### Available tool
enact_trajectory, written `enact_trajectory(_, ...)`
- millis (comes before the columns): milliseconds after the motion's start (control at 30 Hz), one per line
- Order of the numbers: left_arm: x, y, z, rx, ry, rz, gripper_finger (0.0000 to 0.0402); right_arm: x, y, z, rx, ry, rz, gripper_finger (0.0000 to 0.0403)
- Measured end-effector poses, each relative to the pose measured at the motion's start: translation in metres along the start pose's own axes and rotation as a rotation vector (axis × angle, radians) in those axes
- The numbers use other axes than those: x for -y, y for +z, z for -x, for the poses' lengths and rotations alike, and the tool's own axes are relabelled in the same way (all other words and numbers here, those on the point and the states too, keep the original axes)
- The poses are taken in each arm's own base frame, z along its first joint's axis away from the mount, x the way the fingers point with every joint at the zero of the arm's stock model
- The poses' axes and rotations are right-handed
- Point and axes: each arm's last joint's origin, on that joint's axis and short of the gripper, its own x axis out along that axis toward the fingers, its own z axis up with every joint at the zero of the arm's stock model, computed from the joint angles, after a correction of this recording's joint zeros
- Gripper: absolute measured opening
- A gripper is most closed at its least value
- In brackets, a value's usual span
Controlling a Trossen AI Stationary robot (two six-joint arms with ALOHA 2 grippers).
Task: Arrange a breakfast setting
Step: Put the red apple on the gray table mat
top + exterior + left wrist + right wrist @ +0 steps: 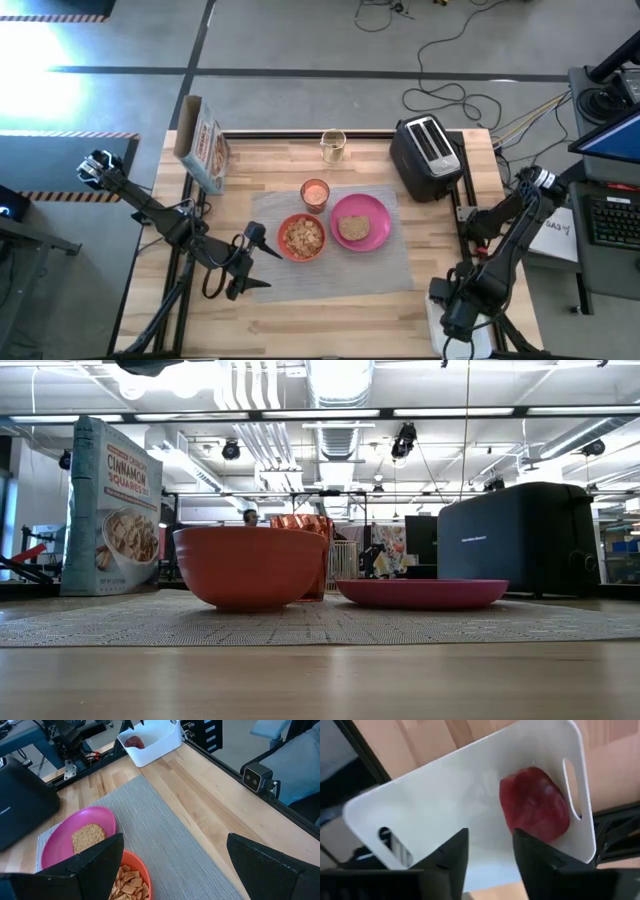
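My right gripper hangs over the white bin at the counter's near right corner, fingers apart, holding nothing, lined up beside the dark-red item because that piece looks like the last one missing from the setting; the item lies loose in the bin, glossy, rounded, lumpy; my left gripper waits wide open, nothing in it, over the placemat's near left part; on the mat the bowl holds cereal, the plate carries toast, the cup sits behind them.
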Motion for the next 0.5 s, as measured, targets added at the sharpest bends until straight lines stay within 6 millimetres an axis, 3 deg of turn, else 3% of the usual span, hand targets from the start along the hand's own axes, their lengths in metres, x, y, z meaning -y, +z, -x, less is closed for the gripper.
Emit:
enact_trajectory(267,0.001,-0.001,-0.002,-0.008,-0.001,-0.003,0.0336,-0.007,0.009,-0.027,-0.035,-0.107,0.106,0.0219)
enact_trajectory(500,0.001,-0.001,-0.002,-0.008,-0.002,-0.003,0.0336,-0.009,0.011,-0.035,-0.05,-0.142,0.138,0.0237)
